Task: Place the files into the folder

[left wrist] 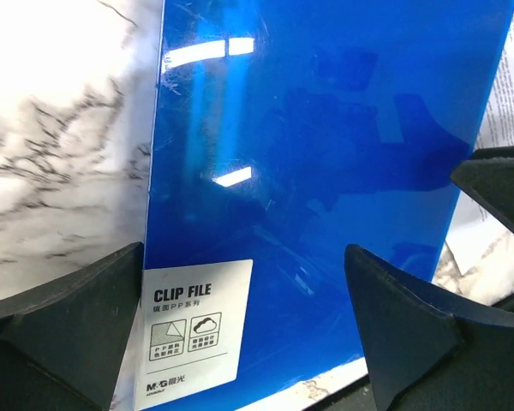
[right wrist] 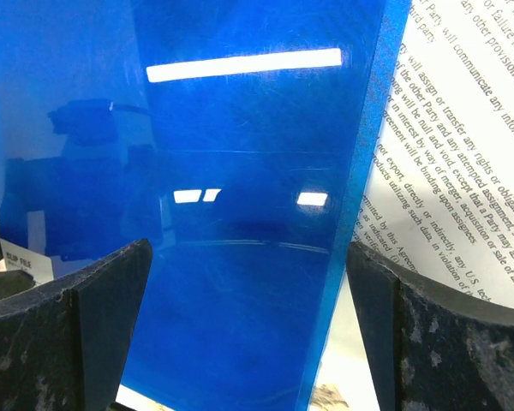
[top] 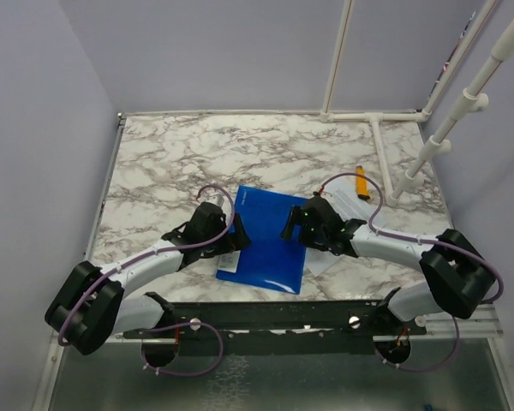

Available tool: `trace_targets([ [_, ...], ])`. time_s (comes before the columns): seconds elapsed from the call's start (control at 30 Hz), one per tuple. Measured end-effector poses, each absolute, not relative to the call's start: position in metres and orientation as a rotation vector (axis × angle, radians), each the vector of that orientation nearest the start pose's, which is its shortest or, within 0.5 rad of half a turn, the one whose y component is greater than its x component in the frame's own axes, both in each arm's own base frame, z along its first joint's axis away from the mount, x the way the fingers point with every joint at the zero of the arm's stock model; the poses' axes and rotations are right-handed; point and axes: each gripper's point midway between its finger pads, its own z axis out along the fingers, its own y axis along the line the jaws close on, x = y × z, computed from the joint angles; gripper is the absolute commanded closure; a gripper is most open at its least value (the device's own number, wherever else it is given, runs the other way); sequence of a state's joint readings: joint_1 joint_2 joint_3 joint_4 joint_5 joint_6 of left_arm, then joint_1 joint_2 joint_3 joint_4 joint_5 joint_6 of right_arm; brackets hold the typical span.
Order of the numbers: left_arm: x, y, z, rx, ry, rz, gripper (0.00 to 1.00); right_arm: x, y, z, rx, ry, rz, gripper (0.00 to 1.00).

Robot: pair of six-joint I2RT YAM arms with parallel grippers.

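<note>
The blue folder [top: 265,240] lies shut and flat on the marble table, near the front edge. Its white label [left wrist: 193,330] shows in the left wrist view. The files [top: 324,259], white sheets with black text, lie to its right, partly under its right edge; they also show in the right wrist view [right wrist: 463,171]. My left gripper [top: 237,242] is open at the folder's left edge, its fingers [left wrist: 77,334] straddling the label corner. My right gripper [top: 293,224] is open over the folder's right edge [right wrist: 360,214], jaws wide, holding nothing.
An orange pen-like object [top: 361,182] lies on the table behind the files. A white pipe frame [top: 385,154] stands at the back right. Grey walls close the left and the back. A dark metal rail [top: 325,312] runs along the front edge.
</note>
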State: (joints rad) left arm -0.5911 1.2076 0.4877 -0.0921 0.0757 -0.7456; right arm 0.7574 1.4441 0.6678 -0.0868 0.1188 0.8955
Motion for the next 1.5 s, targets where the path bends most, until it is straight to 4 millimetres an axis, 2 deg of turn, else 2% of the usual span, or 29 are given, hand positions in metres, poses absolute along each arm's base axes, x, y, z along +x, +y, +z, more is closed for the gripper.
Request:
trace_targets([
  [0.2,0.208,-0.217,0.049,-0.14,2.502,-0.796,0.02,0.233,0.231,0.039,0.171,2.537,0.507,0.0],
  [0.33,0.207,-0.223,0.056,-0.146,2.48,-0.85,0.01,0.229,0.224,0.047,0.124,2.535,0.484,0.0],
  [0.57,0.209,-0.228,0.065,-0.14,2.443,-0.89,0.02,0.234,0.226,0.085,0.071,2.463,0.524,0.0],
  [0.7,0.212,-0.223,0.066,-0.149,2.428,-0.854,0.02,0.231,0.219,0.091,0.074,2.457,0.505,0.0],
  [0.83,0.216,-0.211,0.066,-0.165,2.418,-0.767,0.02,0.225,0.207,0.086,0.087,2.465,0.462,0.0],
  [1.07,0.215,-0.201,0.065,-0.169,2.435,-0.692,0.02,0.21,0.192,0.06,0.141,2.526,0.414,0.0],
  [1.27,0.208,-0.2,0.058,-0.155,2.481,-0.688,0.01,0.205,0.193,0.044,0.184,2.566,0.418,0.0],
  [1.5,0.201,-0.205,0.053,-0.137,2.523,-0.725,0.01,0.212,0.201,0.035,0.228,2.575,0.465,0.0],
])
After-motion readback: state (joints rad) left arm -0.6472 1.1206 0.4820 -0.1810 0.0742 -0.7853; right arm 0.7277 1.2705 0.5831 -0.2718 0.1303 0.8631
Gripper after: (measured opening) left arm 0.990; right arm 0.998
